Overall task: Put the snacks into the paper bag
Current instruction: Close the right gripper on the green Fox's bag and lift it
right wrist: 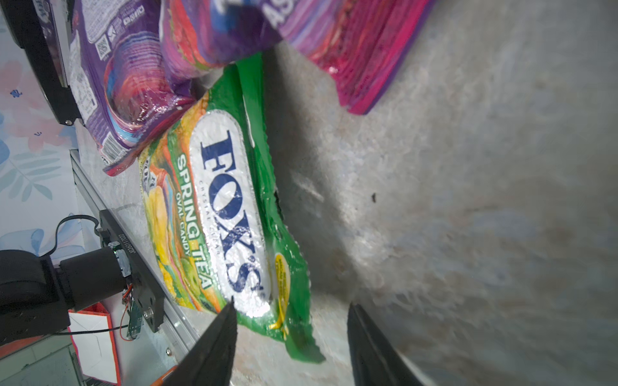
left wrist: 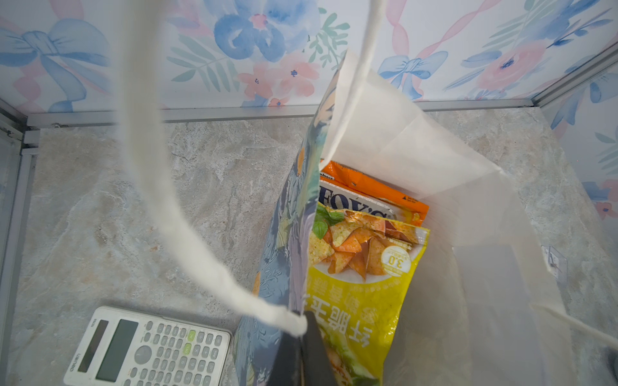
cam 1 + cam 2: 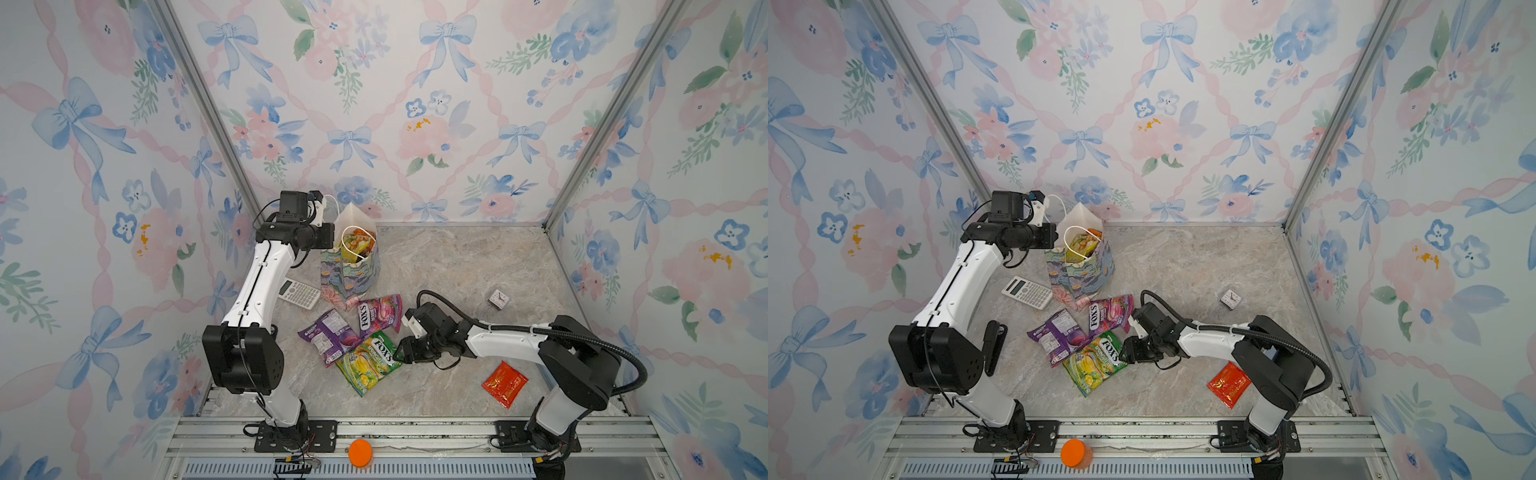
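Green-and-yellow foil marks the packet in hand: the FOX'S Spring Tea packet (image 3: 370,365) lies flat on the marbled counter (image 3: 457,266). Its far end is overlapped by the purple packet (image 3: 328,334) and the pink FOX'S packet (image 3: 380,313). The right claw (image 1: 291,302) sits low at the packet's free end, jaws apart with the crimped edge between them, not pinching it.

The left claw (image 2: 301,347) is clamped on the rim of the paper bag (image 3: 349,278), just by a cord handle (image 2: 160,200), and this holds the mouth wide. A yellow chip packet (image 2: 361,284) and an orange packet (image 2: 368,187) stand inside. The red sachet (image 3: 505,383) lies well apart, near the right arm's base.

This looks like the pick of the green packet. The next move calls for closing on that thin edge. Then comes a lift that lets the two overlapping packets slide off rather than drag along, and a carry to the open bag. Glossy film may slip from a shallow grip.
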Controlling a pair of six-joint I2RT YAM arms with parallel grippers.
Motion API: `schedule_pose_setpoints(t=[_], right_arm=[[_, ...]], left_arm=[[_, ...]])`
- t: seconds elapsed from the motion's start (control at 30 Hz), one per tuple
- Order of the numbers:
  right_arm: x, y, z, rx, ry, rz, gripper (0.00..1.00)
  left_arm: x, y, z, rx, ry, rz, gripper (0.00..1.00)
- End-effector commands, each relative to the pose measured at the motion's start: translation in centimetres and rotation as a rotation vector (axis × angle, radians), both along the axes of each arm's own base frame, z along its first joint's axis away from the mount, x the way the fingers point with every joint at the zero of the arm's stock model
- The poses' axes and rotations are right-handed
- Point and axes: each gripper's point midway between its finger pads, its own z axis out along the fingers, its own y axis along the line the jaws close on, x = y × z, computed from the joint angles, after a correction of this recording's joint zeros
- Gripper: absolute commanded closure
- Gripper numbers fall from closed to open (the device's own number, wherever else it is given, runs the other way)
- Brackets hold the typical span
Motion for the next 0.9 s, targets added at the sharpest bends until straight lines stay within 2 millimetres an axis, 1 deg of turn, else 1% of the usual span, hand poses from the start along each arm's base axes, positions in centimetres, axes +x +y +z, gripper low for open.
schedule_pose_setpoints(t=[0.0, 0.23, 0.43, 0.53, 0.63, 0.77, 0.87], right_arm=[[0.1, 1.4, 0.6, 0.037, -0.006, 0.027, 0.46], [0.3, 1.9, 0.4, 0.043, -0.001, 0.031, 0.51], [0.4, 2.3, 0.1, 0.046, 0.006, 0.036, 0.58], [0.4, 2.4, 0.0, 0.048, 0.012, 0.04, 0.65], [0.3, 2.2, 0.0, 0.045, 0.011, 0.038, 0.76], [0.4, 1.9, 0.6, 0.043, -0.011, 0.034, 0.91], [0.5, 1.6, 1.2, 0.032, -0.033, 0.039, 1.0]], left_arm=[[-0.7, 0.3, -0.3, 0.001, 0.018, 0.008, 1.0], [-0.7, 0.3, -0.3, 0.001, 0.019, 0.008, 1.0], [-0.7, 0.3, -0.3, 0.002, 0.018, 0.009, 1.0], [-0.7, 0.3, -0.3, 0.003, 0.018, 0.007, 1.0], [-0.7, 0.3, -0.2, 0.003, 0.017, 0.008, 1.0], [-0.7, 0.4, -0.2, 0.005, 0.016, 0.009, 1.0], [-0.7, 0.4, -0.1, 0.004, 0.014, 0.011, 1.0]])
